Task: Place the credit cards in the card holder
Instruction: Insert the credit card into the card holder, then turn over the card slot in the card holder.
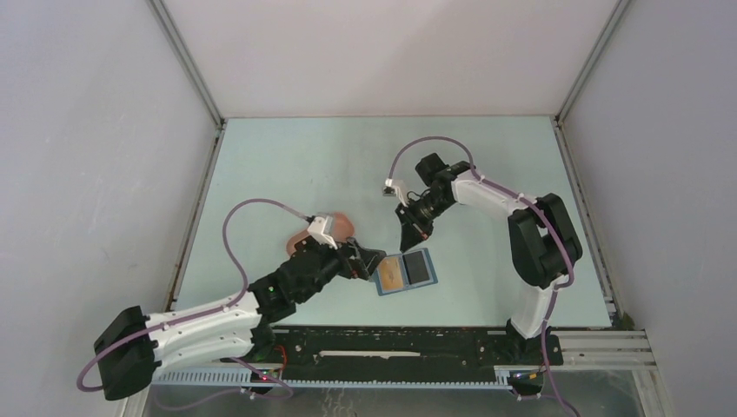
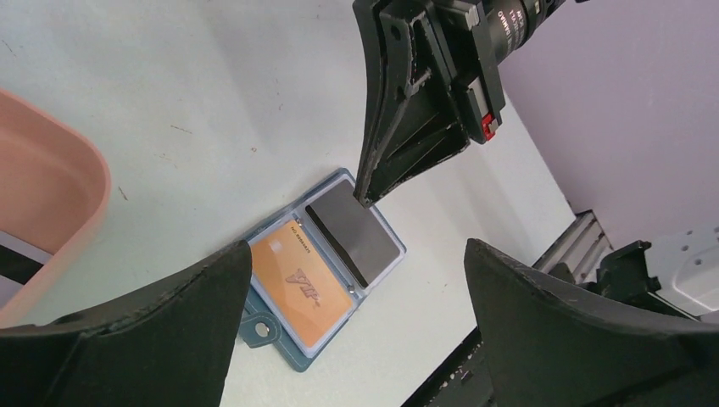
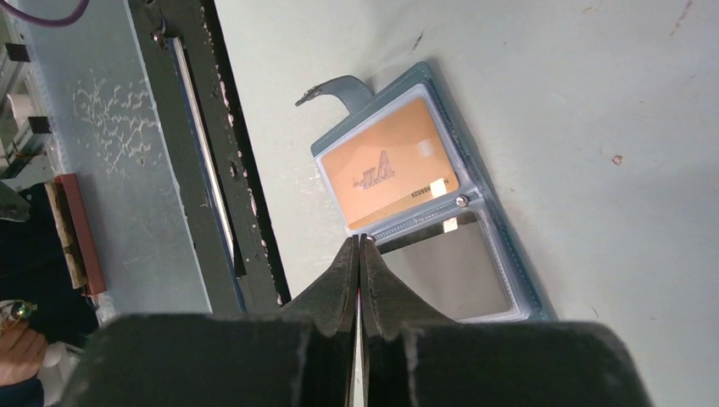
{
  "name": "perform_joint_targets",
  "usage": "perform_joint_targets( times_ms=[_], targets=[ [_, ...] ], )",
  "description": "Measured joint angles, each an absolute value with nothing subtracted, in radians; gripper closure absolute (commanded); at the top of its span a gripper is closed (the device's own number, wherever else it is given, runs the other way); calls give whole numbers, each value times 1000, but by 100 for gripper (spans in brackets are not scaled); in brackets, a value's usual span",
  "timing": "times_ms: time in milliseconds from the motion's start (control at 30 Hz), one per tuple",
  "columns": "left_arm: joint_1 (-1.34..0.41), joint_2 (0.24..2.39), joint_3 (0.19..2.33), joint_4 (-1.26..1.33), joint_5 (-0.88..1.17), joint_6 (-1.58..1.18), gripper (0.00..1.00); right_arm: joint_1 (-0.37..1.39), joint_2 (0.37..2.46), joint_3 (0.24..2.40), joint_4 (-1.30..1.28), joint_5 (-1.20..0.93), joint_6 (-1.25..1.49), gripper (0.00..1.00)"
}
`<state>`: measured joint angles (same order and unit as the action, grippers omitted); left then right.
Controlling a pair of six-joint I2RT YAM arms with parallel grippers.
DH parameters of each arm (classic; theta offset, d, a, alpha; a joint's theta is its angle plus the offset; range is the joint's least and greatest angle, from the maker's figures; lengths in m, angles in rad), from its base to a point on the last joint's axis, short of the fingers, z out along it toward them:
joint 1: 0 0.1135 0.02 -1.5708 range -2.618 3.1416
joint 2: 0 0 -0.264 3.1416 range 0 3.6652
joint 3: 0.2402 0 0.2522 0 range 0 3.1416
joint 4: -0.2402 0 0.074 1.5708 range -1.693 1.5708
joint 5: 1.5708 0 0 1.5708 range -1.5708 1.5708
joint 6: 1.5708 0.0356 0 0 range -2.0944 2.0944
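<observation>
Top view: blue card holder open flat on table. Left tool just left of it, right tool just behind it, pink tray beyond left tool.

Left wrist: left tool spread, empty. Orange credit card lies in card holder's left half.

Right wrist: right tool pressed together, pinching nothing, tip at card holder's fold.

Judgement: orange credit card looks seated. Next move calls for moving both tools in to the card holder.

A pink tray sits on the left half of the pale green counter, only partly in sight, its rim raised and rounded. White walls close off three sides, with grey metal struts in the corners. A black rail runs along the near edge. A few dark specks dot the counter.
</observation>
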<state>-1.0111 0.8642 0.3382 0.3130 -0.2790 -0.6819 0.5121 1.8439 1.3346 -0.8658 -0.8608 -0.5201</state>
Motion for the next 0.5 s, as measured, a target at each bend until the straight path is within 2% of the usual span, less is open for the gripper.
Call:
perform_joint_targets(
  times_ms=[200,500],
  targets=[
    [-991,838,263,394,-241,-718,2,554,1850,1335,-873,-831,-535,96],
    [-984,984,255,504,-174,-795,10,572,1894,1335,-879,-772,-546,98]
  ],
)
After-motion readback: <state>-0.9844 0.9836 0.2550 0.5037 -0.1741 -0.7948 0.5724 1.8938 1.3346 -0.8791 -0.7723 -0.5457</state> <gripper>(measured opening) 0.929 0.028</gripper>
